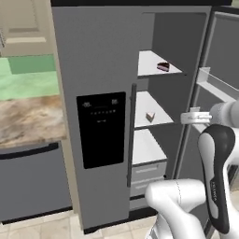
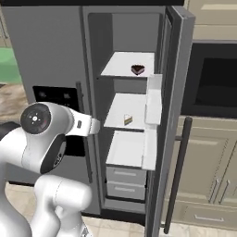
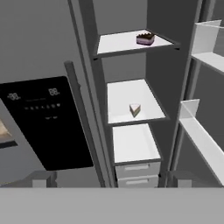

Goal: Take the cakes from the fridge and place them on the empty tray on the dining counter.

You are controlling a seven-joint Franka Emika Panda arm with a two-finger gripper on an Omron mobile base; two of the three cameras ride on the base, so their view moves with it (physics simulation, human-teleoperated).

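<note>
You are facing the fridge (image 1: 100, 70) with its right door (image 2: 169, 120) swung open and its left door, the one with the black panel (image 1: 101, 129), closed. Inside, three white shelves sit above two drawers (image 2: 124, 183). On the top shelf (image 3: 120, 42) you have the dark cake (image 3: 145, 39), a layered wedge with a dark top, standing near the shelf's front right corner; it shows too in the left base view (image 1: 163, 66) and in the right base view (image 2: 137, 70). On the middle shelf (image 3: 127, 98) sits the cream cake (image 3: 134, 110), a small pale wedge toward the front and a little right of centre, well apart from the dark one and directly below its level by one shelf; look for it also at (image 1: 150, 116) and (image 2: 128, 120). The lowest shelf (image 3: 133, 143) carries nothing you can see. Your gripper (image 3: 109, 178) is wide open and holds nothing: its two finger tips stand far apart at the bottom of the hand view, one low at the left (image 3: 43, 178), one at the right. The hand hangs outside the fridge, in front of the opening, clear of both cakes and of the shelves. To the left of the fridge a veined brown counter (image 1: 28, 116) runs beside it.
</note>
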